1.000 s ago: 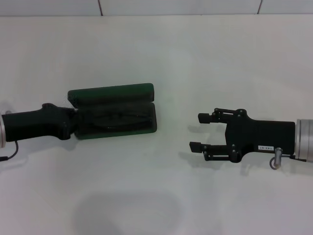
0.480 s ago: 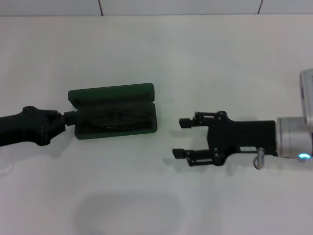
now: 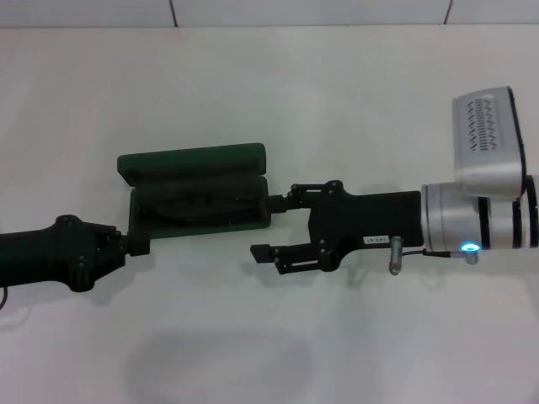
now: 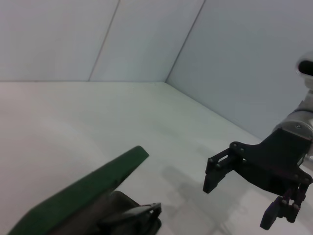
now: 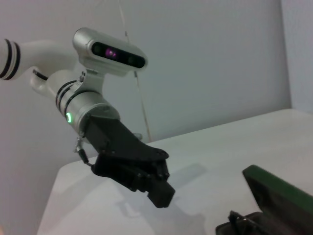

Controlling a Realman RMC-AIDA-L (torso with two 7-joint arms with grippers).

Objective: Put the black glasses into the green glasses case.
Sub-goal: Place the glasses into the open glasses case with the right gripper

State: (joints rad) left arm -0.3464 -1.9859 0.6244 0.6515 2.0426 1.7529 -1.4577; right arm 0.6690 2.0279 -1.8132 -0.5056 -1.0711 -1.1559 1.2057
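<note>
green glasses case [image 3: 199, 192] open, left of centre on bench [image 3: 354, 101] | black glasses [image 3: 200, 202] lying inside it | right claw [image 3: 268, 225] spread wide, empty, upper finger at case's right end | left claw [image 3: 141, 244] at case's lower-left corner, shut

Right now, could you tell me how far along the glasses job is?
Nearly done: the glasses already lie in the open case. The left gripper is at the case's left end; the open right gripper is at its right end. The lid has not been closed.

Bright, even light; perhaps slightly soft
</note>
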